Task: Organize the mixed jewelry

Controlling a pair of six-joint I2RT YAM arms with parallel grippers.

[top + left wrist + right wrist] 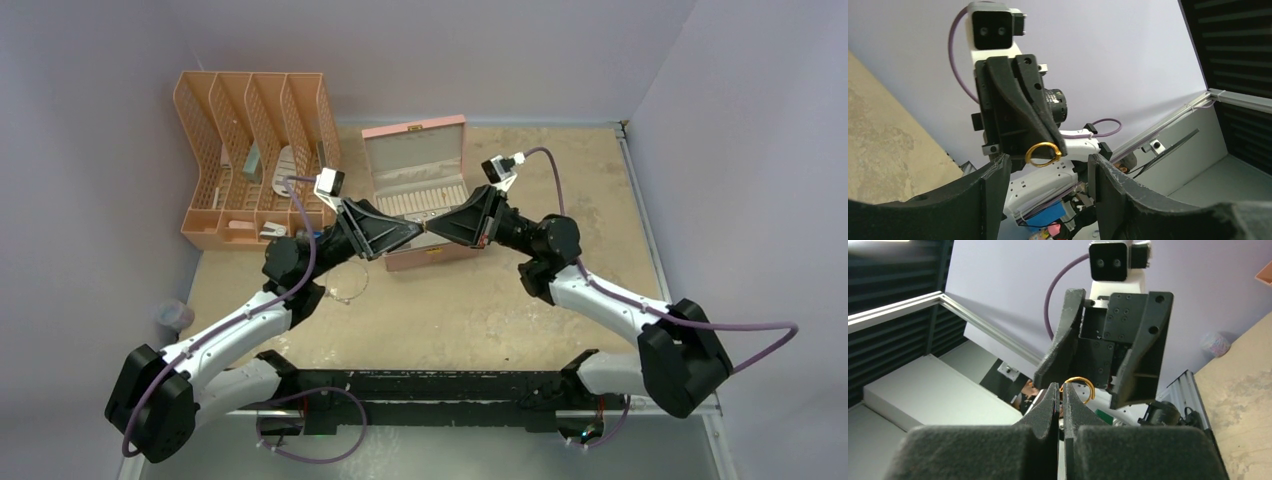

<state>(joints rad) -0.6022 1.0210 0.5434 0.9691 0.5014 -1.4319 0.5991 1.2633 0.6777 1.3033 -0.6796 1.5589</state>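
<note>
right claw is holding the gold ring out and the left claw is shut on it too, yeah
No, the left claw is open, its fingers apart and off the gold ring, as the left wrist view shows. The right claw does hold the ring out.

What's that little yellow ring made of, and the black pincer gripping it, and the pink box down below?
The gold ring looks like polished metal: it glints, though solid gold or plating can't be told. The right pincer seems to be matte black plastic, judging by its dull, grainy surface. The jewelry box has a smooth pink shell, perhaps faux leather; it is too distant to tell.
</note>
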